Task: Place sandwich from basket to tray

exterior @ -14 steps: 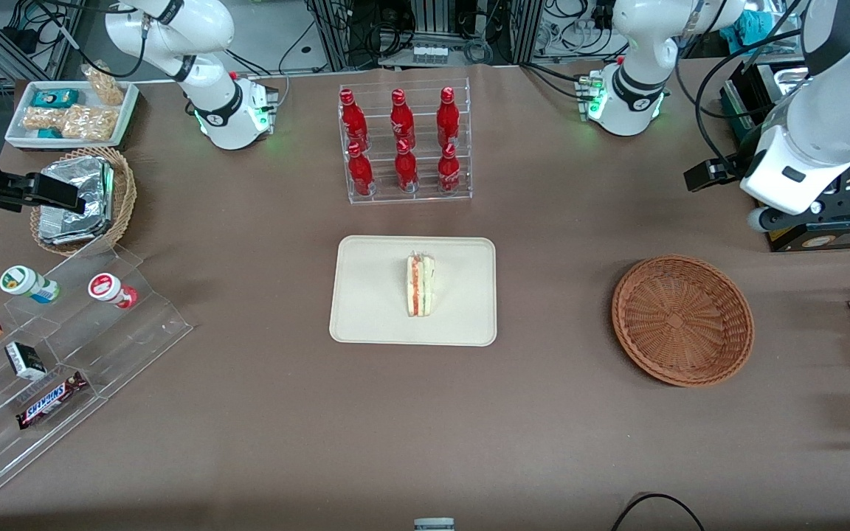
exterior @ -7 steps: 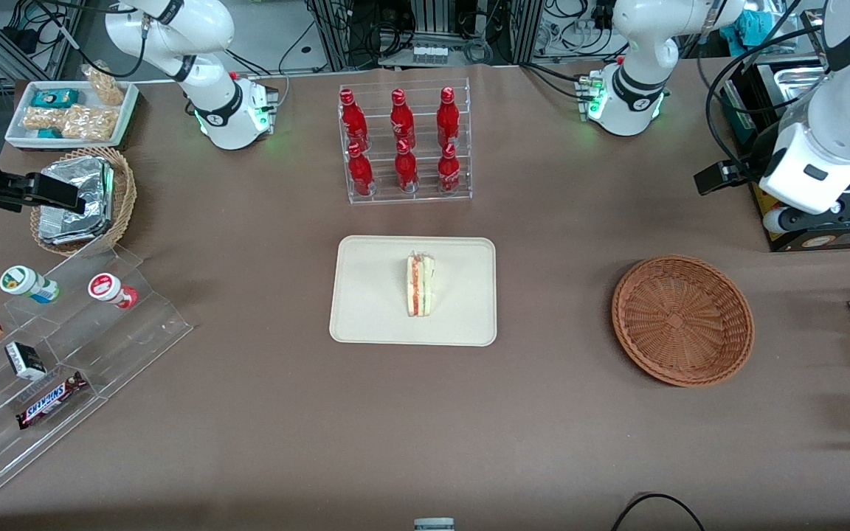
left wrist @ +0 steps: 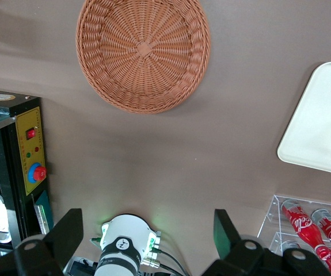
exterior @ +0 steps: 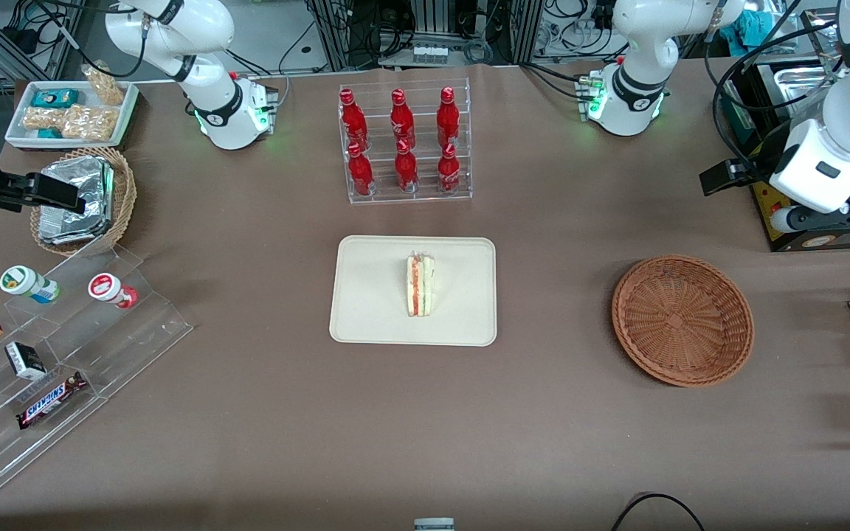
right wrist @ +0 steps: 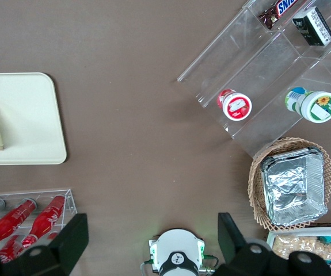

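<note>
Triangular layered sandwich (exterior: 420,285) on smooth cream tray (exterior: 366,295); spread gripper (left wrist: 148,238) high above woven basket (left wrist: 143,53).

Brown-covered table (exterior: 558,413), with cable-strewn metal racks (exterior: 432,29) above it.

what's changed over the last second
Only the left arm moved: it drew farther toward the working arm's end of the table, away from the basket. Its gripper is open and holds nothing. The sandwich lies unmoved on the tray; the basket is empty.
</note>
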Robot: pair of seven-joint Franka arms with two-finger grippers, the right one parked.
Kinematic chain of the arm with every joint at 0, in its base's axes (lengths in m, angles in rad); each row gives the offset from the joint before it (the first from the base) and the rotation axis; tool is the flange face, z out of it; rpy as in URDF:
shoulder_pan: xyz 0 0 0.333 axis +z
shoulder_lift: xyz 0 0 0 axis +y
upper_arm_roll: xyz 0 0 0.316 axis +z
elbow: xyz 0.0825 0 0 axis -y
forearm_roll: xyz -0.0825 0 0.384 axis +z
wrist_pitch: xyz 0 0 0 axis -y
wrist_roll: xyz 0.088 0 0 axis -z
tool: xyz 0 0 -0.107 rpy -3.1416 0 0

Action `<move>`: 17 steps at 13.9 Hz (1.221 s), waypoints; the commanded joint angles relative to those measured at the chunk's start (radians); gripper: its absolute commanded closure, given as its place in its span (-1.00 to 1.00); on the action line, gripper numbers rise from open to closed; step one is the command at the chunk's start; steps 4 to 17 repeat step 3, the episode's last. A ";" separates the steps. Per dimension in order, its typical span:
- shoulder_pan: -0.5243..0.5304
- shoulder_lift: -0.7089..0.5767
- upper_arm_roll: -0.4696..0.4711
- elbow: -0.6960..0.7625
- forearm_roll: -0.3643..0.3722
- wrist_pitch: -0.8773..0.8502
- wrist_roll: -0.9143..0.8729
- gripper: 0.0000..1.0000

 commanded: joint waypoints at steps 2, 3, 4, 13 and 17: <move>0.006 -0.003 0.000 0.011 -0.011 0.001 0.012 -1.00; 0.009 -0.002 0.002 0.011 -0.013 0.001 0.014 -1.00; 0.009 -0.002 0.002 0.011 -0.013 0.001 0.014 -1.00; 0.009 -0.002 0.002 0.011 -0.013 0.001 0.014 -1.00; 0.009 -0.002 0.002 0.011 -0.013 0.001 0.014 -1.00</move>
